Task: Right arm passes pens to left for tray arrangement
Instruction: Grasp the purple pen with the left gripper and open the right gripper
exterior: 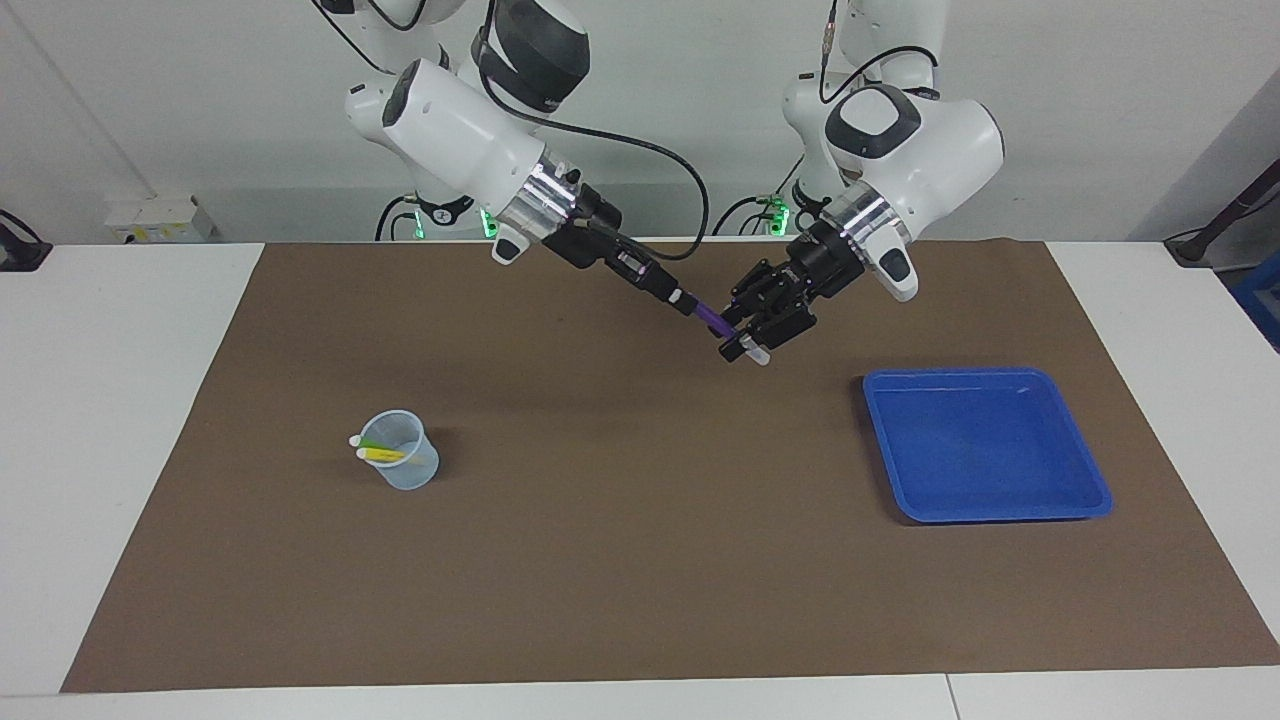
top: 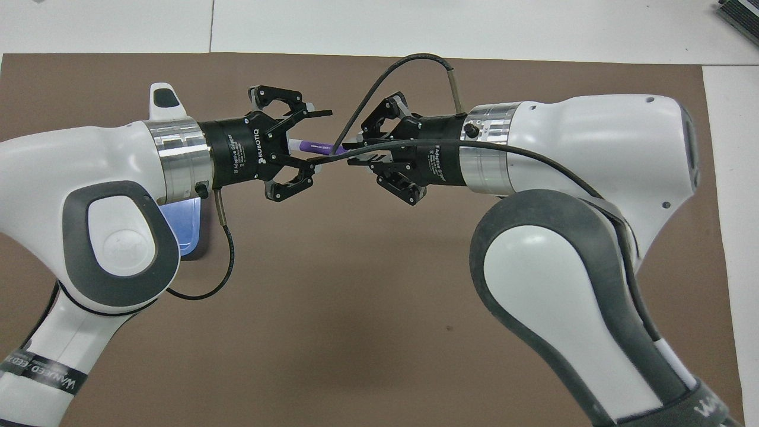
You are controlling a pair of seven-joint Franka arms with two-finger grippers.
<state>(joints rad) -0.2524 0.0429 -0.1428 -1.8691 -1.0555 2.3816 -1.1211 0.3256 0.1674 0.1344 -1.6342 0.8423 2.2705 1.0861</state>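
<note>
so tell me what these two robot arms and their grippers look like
Both arms are glossy white shells with dark grey joint caps and a silver wrist ring. The left gripper and right gripper are black, two-fingered linkages with white "ROBOTIQ" lettering. A black cable loops to each wrist. Black bands with white lettering wrap the lower links.

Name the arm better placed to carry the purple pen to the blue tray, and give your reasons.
Left. The left gripper is around the purple pen's capped end, and the blue tray lies at its end. The right gripper holds the other end.
</note>
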